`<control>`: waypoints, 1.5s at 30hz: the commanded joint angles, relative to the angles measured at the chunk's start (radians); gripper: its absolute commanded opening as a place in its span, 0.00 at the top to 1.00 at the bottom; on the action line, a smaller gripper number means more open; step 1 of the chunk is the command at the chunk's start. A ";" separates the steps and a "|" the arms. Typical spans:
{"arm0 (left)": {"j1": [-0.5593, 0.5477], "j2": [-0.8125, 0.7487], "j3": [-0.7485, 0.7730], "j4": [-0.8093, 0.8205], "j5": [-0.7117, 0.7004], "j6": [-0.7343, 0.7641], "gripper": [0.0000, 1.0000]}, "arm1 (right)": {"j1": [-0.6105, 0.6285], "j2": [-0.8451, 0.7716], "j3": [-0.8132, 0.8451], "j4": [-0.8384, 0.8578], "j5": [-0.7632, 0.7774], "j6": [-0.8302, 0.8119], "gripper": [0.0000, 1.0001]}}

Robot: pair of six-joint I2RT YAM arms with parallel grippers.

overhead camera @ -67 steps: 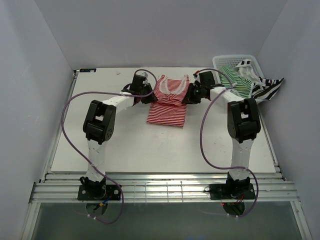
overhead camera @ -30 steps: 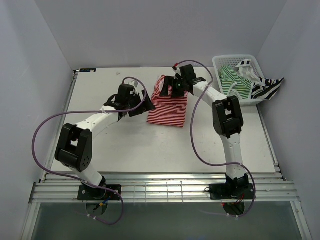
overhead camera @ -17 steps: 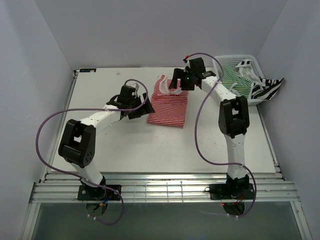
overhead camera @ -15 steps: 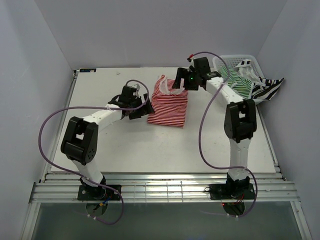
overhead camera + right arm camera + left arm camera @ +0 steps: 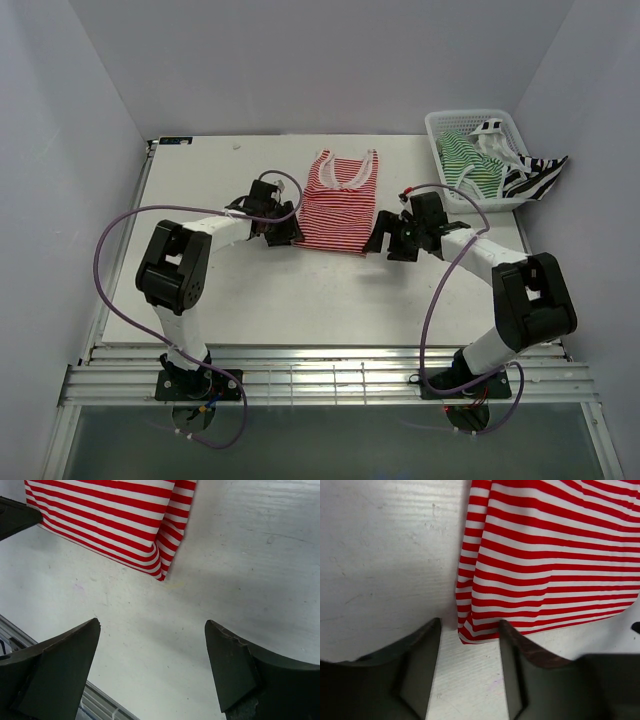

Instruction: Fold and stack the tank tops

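White tabletop [image 5: 200, 300], grey walls around. Left of the basket [image 5: 440, 122], well apart from it, the red-and-white tank top [image 5: 338, 205] lies flat. I judge it thin, light and limp, so I'd pinch its two near hem corners. My left gripper [image 5: 469, 624] sits at the corner farther from the basket, jaws apart around it, nothing pinched yet. My right gripper [image 5: 151, 624], at the corner nearer the basket, gapes wide, empty. The green-and-white top [image 5: 465, 160] sits bunched in the basket; the black-and-white top [image 5: 535, 178] spills over its rim.
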 commanded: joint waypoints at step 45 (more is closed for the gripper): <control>-0.089 -0.772 -0.306 -0.229 0.098 -0.286 1.00 | 0.079 -0.549 -0.255 -0.096 -0.235 0.142 0.92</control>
